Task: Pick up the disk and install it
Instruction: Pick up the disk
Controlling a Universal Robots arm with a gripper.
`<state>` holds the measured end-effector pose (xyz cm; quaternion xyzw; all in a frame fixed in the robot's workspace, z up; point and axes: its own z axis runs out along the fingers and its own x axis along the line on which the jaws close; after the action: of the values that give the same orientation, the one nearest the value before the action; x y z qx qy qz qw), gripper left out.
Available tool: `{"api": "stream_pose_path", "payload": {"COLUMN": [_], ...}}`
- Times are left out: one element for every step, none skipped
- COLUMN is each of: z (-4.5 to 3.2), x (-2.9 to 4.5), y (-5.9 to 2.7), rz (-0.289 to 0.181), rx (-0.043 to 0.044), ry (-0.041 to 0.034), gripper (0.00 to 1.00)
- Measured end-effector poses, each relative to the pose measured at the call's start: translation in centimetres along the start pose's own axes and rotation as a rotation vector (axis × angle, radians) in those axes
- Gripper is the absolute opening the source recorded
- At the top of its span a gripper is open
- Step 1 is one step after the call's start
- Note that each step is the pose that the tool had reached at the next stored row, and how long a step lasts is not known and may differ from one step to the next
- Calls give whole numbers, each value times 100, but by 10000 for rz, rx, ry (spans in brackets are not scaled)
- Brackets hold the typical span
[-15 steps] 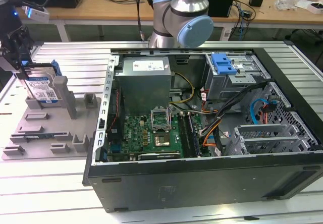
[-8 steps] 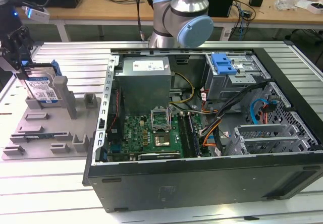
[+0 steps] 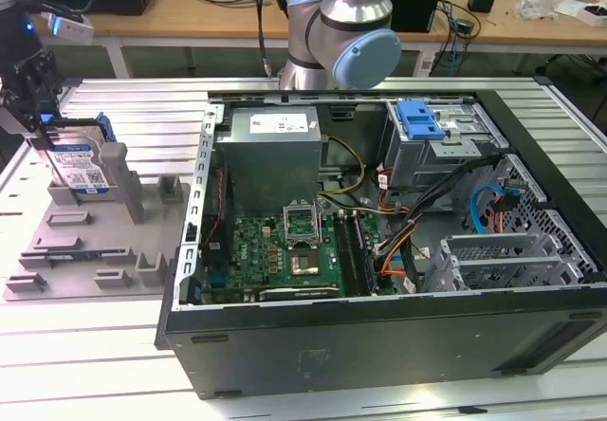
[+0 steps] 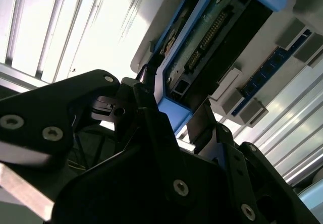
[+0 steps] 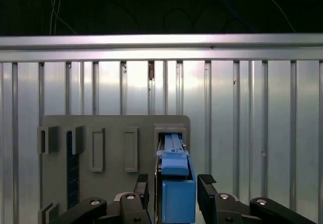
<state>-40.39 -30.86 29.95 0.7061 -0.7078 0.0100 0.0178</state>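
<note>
The disk [image 3: 83, 167], a silver drive with a white-and-blue label in a blue carrier, stands on edge in a slot of the grey fixture [image 3: 85, 241] at the exterior view's left. My gripper [image 3: 45, 137] hangs over its top edge. In the first wrist view the disk [image 5: 176, 193] sits between the two black fingers [image 5: 142, 188] of the gripper [image 5: 174, 183], with narrow gaps on both sides. The second wrist view shows the disk's blue frame and connector side [image 4: 212, 37] just beyond the fingertips [image 4: 151, 98]. The gripper is open around the disk.
An open computer case [image 3: 379, 326] lies at the exterior view's right, with a grey power supply box [image 3: 270, 151], a motherboard [image 3: 285, 246] and a drive cage with a blue latch [image 3: 422, 122]. The arm's base [image 3: 341, 32] rises behind the case. The ribbed aluminium table [image 5: 252, 108] surrounds the fixture.
</note>
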Motion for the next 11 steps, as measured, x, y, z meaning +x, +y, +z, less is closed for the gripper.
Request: {"api": "stream_pose_path", "payload": {"z": [2,3,4,6,7,8,8,8,9,9,9], "x": [0,0,0,0,0,0,0,0,0,0,0], "y": [0,0,0,0,0,0,0,0,0,0,0], "rz": [14,22,34,42,52,59,69,73,77,77,77], "rx": [0,0,0,1,0,0,-1,-1,0,0,0], "ry": [0,0,0,0,0,0,0,0,-1,-1,0], "gripper": [51,51,51,51,51,51,51,51,51,51,51]}}
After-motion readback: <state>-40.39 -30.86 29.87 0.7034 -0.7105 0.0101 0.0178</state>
